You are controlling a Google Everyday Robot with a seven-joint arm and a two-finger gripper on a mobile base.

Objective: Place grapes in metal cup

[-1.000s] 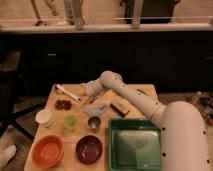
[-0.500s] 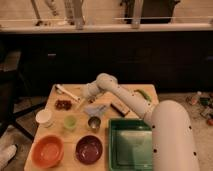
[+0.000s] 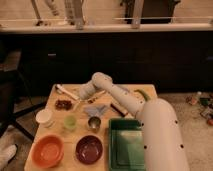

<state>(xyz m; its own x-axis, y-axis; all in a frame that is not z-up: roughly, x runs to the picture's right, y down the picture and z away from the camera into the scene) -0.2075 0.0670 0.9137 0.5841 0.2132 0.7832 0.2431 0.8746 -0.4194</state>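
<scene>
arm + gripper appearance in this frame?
Arm: thick smooth off-white tubular links, rounded joints, small dark dots along the big lower-right segment. No loose cables or markings visible. Gripper: small, greyish, at the arm's tip over the wooden table, beside the bunch of dark red-purple grapes.

front L-R: orange bowl (image 3: 48, 150); purple bowl (image 3: 89, 148); green tray (image 3: 126, 145) | mid: white cup (image 3: 44, 117); grn cup (image 3: 70, 122); metal cup (image 3: 96, 110)

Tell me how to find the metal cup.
On the wooden table, three cups stand in a row behind the orange bowl and purple bowl. The metal cup is the one nearest the green tray, with the gripper hovering farther back by the grapes. It is shiny grey; the green cup and white cup beside it are not.
</scene>
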